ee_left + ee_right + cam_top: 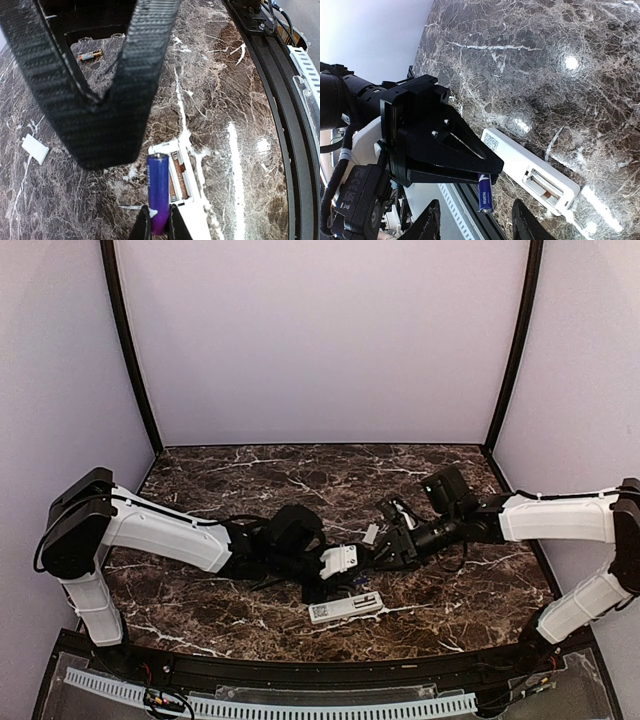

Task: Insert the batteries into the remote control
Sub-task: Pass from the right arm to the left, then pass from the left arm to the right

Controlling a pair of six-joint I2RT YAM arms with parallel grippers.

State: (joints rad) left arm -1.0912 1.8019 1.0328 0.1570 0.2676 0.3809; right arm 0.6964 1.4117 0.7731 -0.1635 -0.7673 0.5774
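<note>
Marble tabletop (250, 480): white remote (345, 608), back open, label (491, 141) unreadable; left gripper (159, 223) clamps purple battery (158, 192), print illegible; right gripper (475, 210) parted, empty.

The bench (250, 480) is a dark brown marble-patterned slab with white veining and a glossy surface that shows lamp reflections. Three items lie directly on it. A slim white rectangular plastic remote control (345, 608) lies near the front edge, back face up. It has a printed code label at one end and an open, uncovered battery compartment at the other. A small dark cylindrical battery with an orange end (90, 55) lies flat, well apart from the remote control. A small flat white rectangular plastic piece (35, 148) lies flat, apart from both.
</note>
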